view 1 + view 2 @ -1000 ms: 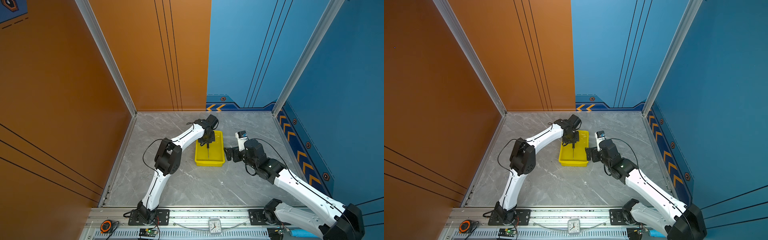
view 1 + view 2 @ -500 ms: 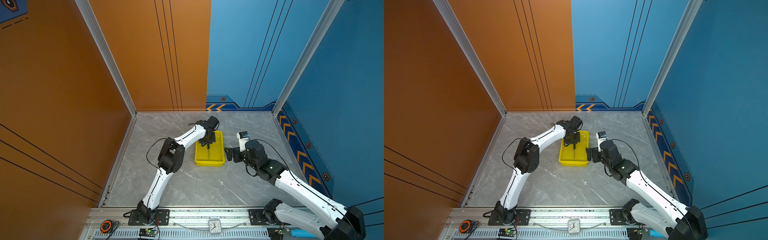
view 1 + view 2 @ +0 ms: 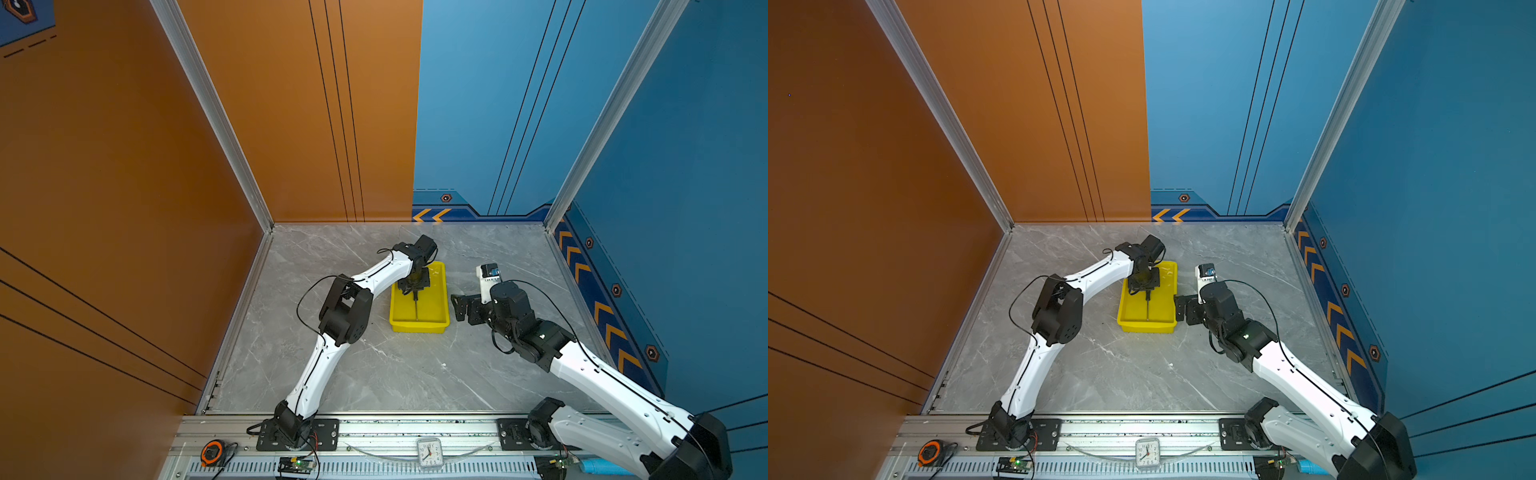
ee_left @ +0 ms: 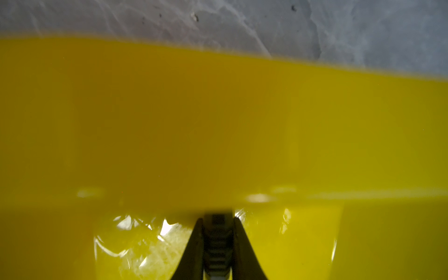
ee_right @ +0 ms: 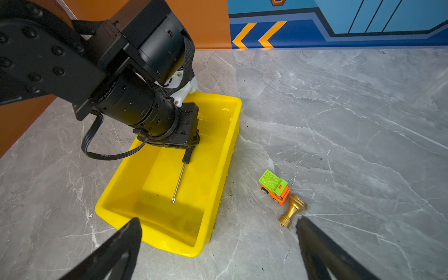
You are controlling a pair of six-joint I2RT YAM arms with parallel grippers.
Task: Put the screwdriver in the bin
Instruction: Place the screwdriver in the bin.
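Note:
The yellow bin [image 3: 419, 328] [image 3: 1146, 327] sits mid-table. My left gripper [image 3: 414, 289] [image 3: 1145, 289] [image 5: 188, 151] reaches down inside it, shut on the black ribbed handle of the screwdriver [image 5: 179, 180] [image 4: 218, 242]. The thin silver shaft [image 3: 417, 309] points toward the bin's near wall, tip low over the floor; I cannot tell whether it touches. The left wrist view is filled by the bin's inner wall [image 4: 218, 121]. My right gripper [image 3: 459, 307] [image 3: 1180, 307] [image 5: 218, 220] stands open and holds nothing, just right of the bin's near corner [image 5: 167, 244].
In the right wrist view, a small green and orange toy truck [image 5: 275, 188] and a brass-coloured piece [image 5: 292, 211] lie on the marble right of the bin, close to one right fingertip. A clock [image 3: 430, 453] and a tape measure [image 3: 212, 452] sit on the front rail.
My left arm has shifted slightly and its gripper has sunk lower into the bin with the screwdriver. The right arm has not moved.

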